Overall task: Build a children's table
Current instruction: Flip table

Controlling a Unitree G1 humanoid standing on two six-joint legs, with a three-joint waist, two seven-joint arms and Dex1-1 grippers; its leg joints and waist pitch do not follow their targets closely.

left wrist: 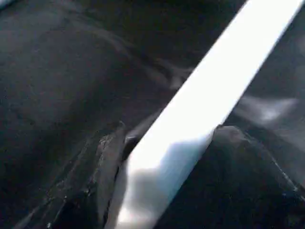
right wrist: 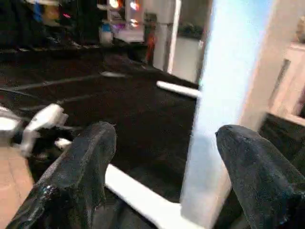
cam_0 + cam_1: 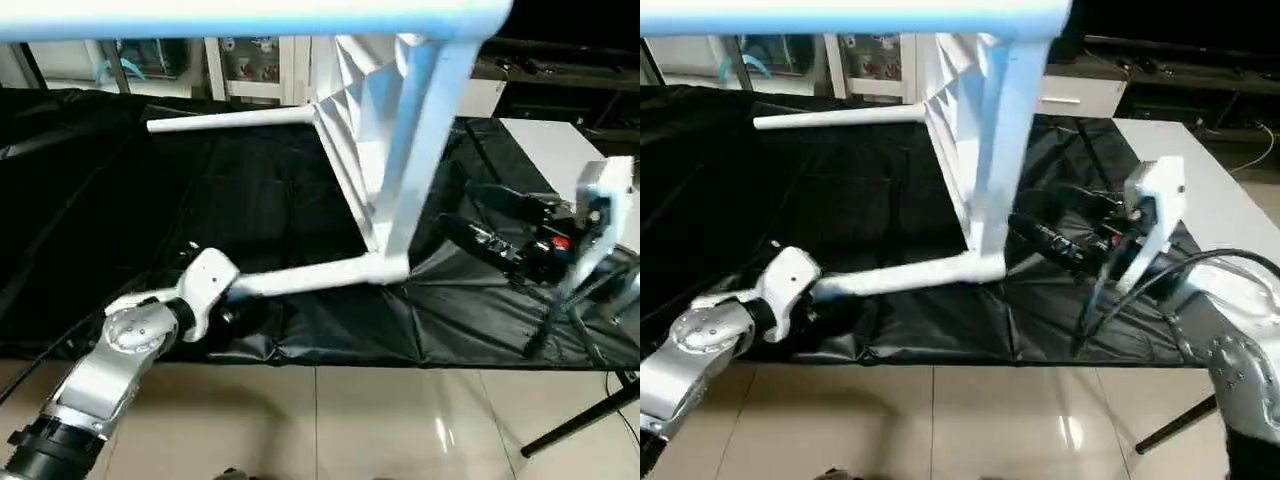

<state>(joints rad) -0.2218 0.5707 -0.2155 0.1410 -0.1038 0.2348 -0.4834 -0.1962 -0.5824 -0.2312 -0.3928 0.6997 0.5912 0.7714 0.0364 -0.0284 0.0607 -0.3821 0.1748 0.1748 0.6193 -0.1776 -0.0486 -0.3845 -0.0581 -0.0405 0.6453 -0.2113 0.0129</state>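
Observation:
The children's table lies on its side on the black-draped work table (image 3: 120, 200), its ribbed white top (image 3: 350, 130) standing on edge. One white leg (image 3: 310, 278) runs along the cloth toward my left gripper. Another leg (image 3: 230, 120) points left at the back, and a third (image 3: 250, 18) crosses overhead. My left gripper (image 1: 169, 131) is shut on the near leg close to its free end, one black finger (image 1: 102, 162) on each side. My right gripper (image 2: 167, 131) is open, with its fingers (image 3: 1040, 240) pointing at the top's near edge (image 3: 995, 150) and a clear gap between them.
The work table's front edge runs just past my left wrist (image 3: 150, 325), with tiled floor (image 3: 330, 420) below. A white surface (image 3: 550, 150) lies at the right behind my right arm, whose cables (image 3: 1120, 300) hang down. Shelves (image 3: 250, 65) stand at the back.

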